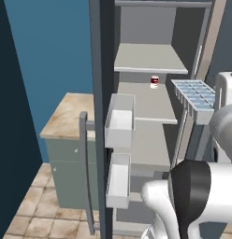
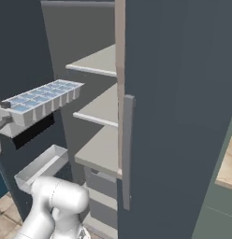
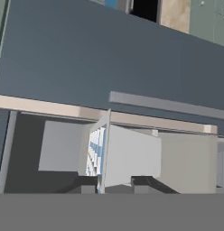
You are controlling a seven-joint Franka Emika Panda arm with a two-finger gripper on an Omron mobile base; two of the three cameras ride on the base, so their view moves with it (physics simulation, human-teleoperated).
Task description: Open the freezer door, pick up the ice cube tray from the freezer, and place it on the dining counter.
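A simulated kitchen with a blue wall and tan floor tiles; the freezer (image 1: 146, 93) stands open, its pale grey shelves bare apart from a small red-and-white can (image 1: 154, 82) near the back of the middle shelf.

The ice cube tray (image 1: 196, 97) is out of the compartment, held level in the air in front of the shelves, blue cells upward. In the hand view it runs edge-on between the two dark tips of the gripper (image 3: 114, 182), which appear to pinch it at one end, one tip on each side. In the right base view the tray (image 2: 40, 101) juts from the hand toward the shelves, touching nothing else.

To the left, the freezer door (image 1: 100, 116) is swung wide, edge-on to the camera, two pale door bins (image 1: 120, 120) facing inward and its bar handle (image 1: 85, 172) outside. Beyond it sits a beige-topped drawer cabinet (image 1: 66, 140). To the right stands the closed neighbouring door (image 2: 178, 116).

Risks, as I judge them: the tray is gripped at one end, so a quick swing could tilt or slip it; turning away in this narrow gap could knock it against the door bins or the closed door's edge.
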